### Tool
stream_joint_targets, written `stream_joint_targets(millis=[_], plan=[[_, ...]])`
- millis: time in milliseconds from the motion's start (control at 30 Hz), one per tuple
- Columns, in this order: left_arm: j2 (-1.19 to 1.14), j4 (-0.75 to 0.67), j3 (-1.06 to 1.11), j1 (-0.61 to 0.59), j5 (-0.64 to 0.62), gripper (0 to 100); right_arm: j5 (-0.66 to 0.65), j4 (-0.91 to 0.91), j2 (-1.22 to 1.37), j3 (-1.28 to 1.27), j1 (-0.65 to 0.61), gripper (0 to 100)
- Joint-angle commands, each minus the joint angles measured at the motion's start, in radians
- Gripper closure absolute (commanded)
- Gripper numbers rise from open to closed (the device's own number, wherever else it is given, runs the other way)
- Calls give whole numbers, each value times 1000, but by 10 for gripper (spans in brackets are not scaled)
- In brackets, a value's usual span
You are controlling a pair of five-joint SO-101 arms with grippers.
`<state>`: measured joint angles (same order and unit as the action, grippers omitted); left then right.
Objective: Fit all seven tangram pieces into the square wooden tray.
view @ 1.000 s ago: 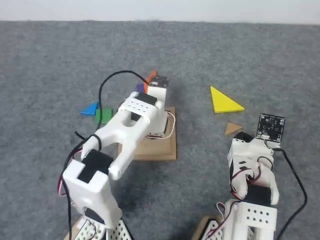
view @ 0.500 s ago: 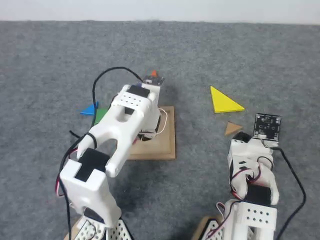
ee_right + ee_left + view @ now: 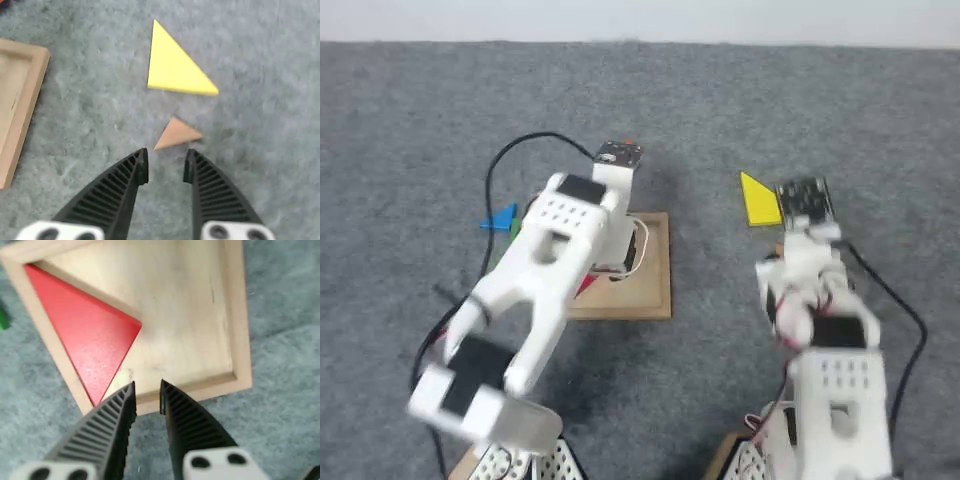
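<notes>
Well, the red triangle point(image 3: 85, 340) lies in the wooden tray point(image 3: 235, 315), one edge flush against a wall. The left gripper point(image 3: 147, 390) hangs over the tray's rim just beside one tip of that triangle, jaws slightly parted and holding nothing. The right gripper point(image 3: 166, 165), also parted and empty, sits just short of the small tan triangle point(image 3: 176, 134) on the grey mat point(image 3: 275, 50), with the yellow triangle point(image 3: 172, 67) near it.

I'd worry the thin tan piece gets shoved along the fuzzy mat into the yellow one rather than pinched. If the left gripper dips, it could knock the rim and jolt the red triangle loose.

I can't read any writing or labels.
</notes>
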<state>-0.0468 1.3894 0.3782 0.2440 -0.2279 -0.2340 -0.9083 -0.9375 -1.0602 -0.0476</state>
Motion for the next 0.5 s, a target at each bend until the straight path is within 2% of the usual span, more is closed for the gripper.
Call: stream_joint_targets(millis=[0, 100, 167, 467], plan=[[298, -118, 162, -14, 66, 914, -84, -76, 348, 348, -8, 746], [439, -187, 265, -78, 78, 913, -158, -186, 607, 615, -10, 625], [514, -230, 323, -132, 91, 913, -235, -249, 759, 783, -18, 587], [683, -431, 562, -296, 233, 913, -591, -460, 1333, 1366, -33, 573]])
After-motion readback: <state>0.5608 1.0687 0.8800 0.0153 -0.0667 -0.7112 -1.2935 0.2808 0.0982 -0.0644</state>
